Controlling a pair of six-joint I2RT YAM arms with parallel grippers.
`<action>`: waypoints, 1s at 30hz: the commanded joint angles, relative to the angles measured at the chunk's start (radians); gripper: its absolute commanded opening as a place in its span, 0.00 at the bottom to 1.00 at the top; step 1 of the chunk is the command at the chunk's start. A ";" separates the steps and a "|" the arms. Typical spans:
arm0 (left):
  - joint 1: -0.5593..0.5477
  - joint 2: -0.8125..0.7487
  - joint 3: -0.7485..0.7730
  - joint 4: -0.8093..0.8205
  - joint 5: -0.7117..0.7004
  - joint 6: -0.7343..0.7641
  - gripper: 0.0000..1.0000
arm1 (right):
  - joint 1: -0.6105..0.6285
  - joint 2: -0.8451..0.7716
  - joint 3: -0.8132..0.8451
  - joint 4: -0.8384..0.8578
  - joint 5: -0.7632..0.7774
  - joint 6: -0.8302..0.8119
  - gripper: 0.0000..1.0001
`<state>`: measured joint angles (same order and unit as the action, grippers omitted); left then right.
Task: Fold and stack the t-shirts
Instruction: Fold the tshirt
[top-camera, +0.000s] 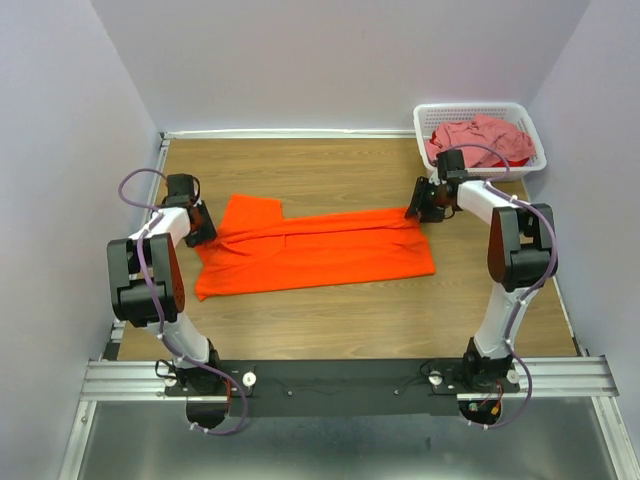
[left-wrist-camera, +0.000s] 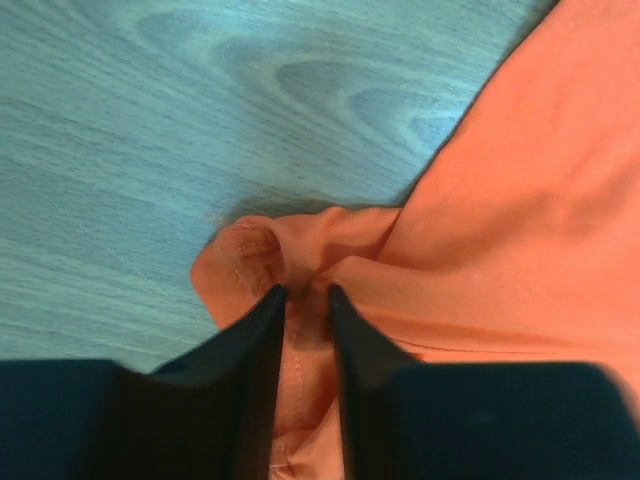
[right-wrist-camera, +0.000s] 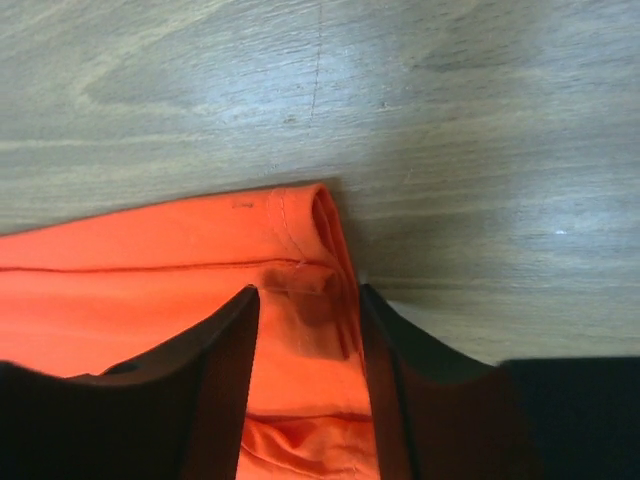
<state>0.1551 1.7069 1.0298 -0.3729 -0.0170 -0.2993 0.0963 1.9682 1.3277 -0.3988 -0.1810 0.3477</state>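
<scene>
The bright orange t-shirt (top-camera: 320, 255) lies flat across the middle of the wooden table, folded lengthwise, with a sleeve sticking out at its far left. My left gripper (top-camera: 205, 232) is at the shirt's left end. In the left wrist view it (left-wrist-camera: 305, 292) is partly open over a bunched hem of the orange cloth (left-wrist-camera: 520, 200). My right gripper (top-camera: 418, 210) is at the shirt's far right corner. In the right wrist view it (right-wrist-camera: 308, 290) is open, its fingers straddling the folded edge of the cloth (right-wrist-camera: 150, 270). The dusty pink t-shirt (top-camera: 480, 140) lies crumpled in the basket.
The white lattice basket (top-camera: 470, 107) stands at the back right corner, just behind my right arm. Walls close the table on the left, back and right. Bare wood shows in front of and behind the orange shirt.
</scene>
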 joint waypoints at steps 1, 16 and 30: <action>0.008 -0.071 0.013 -0.038 -0.001 0.005 0.49 | -0.009 -0.061 -0.015 -0.037 -0.021 0.005 0.60; -0.152 0.043 0.274 -0.092 -0.075 0.037 0.54 | 0.098 -0.132 0.062 -0.103 -0.041 -0.092 0.76; -0.210 0.411 0.592 -0.081 -0.139 0.032 0.48 | 0.220 -0.127 0.018 -0.103 -0.095 -0.116 0.74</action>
<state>-0.0544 2.0758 1.5787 -0.4541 -0.1017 -0.2707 0.2977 1.8545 1.3655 -0.4740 -0.2432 0.2554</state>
